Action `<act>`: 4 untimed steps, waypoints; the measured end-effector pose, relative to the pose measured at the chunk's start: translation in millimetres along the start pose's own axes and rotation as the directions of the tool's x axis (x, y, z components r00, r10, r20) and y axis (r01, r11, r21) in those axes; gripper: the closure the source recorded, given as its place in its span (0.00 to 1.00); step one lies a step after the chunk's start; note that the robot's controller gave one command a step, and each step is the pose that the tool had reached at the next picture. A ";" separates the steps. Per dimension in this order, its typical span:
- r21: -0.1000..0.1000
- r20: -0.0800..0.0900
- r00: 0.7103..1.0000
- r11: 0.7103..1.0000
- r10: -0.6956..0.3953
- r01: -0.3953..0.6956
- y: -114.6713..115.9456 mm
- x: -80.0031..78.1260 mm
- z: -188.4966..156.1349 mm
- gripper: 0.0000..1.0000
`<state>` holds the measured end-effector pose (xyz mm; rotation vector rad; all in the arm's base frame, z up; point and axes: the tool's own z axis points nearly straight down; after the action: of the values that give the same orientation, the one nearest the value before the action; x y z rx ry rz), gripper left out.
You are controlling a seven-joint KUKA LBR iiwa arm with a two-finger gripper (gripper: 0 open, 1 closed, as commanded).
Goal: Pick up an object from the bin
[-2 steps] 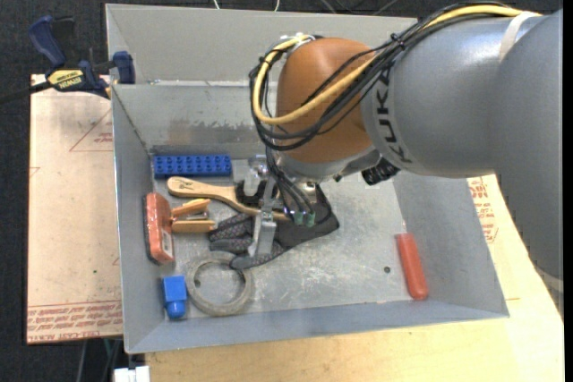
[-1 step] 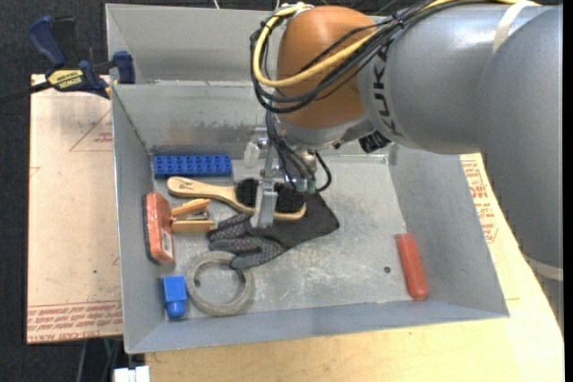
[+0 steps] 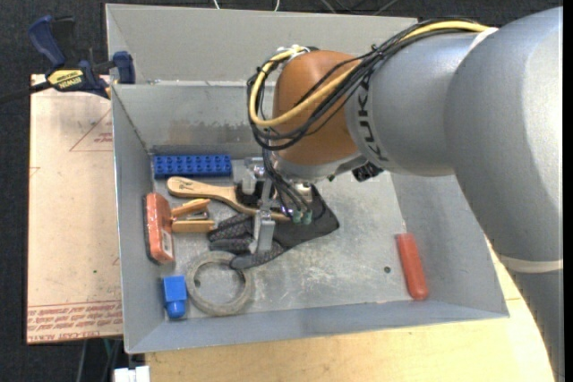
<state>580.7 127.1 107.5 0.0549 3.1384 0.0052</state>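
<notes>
While the gripper (image 3: 265,233) hangs low over the middle of the bin (image 3: 358,304), you are, by my reading, at the reach-and-grasp step. Nothing is lifted yet, and every object lies on the bin's floor. You cannot tell from this angle whether the gripper is open or closed, because the orange wrist cover (image 3: 313,116) hides most of it. Don't assume a hold.

The thing right under the gripper is a black mesh piece (image 3: 304,226), and that is your likely candidate. It lies near the bin's centre and spreads from under the wrist toward the lower left, where its end comes close to a pale ring (image 3: 219,284). It looks flat, dark and limp, with a woven or netted texture, more like fabric than a rigid part. Expect it to sag and drag if you lift it by one corner.

Mind the neighbours. The wooden tongs (image 3: 199,188) lie just to its left and seem to touch or overlap its edge. A blue brick (image 3: 191,165) sits beyond them by the back wall, and an orange-red stick (image 3: 412,266) lies well apart on the right.

Your next move calls for a confirmed closure on the mesh alone. Then lift straight up and watch that the tongs don't come along.
</notes>
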 end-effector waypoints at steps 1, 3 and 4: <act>-0.009 0.018 0.996 0.996 0.088 -0.088 -12.3 -25.0 14.5 1.00; -0.005 0.015 0.999 0.999 -0.037 0.038 -20.7 -17.1 -26.7 1.00; -0.007 0.022 0.998 0.998 -0.058 0.058 -11.4 -31.1 -18.6 1.00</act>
<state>611.3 114.5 126.2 -0.0357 3.1167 0.0157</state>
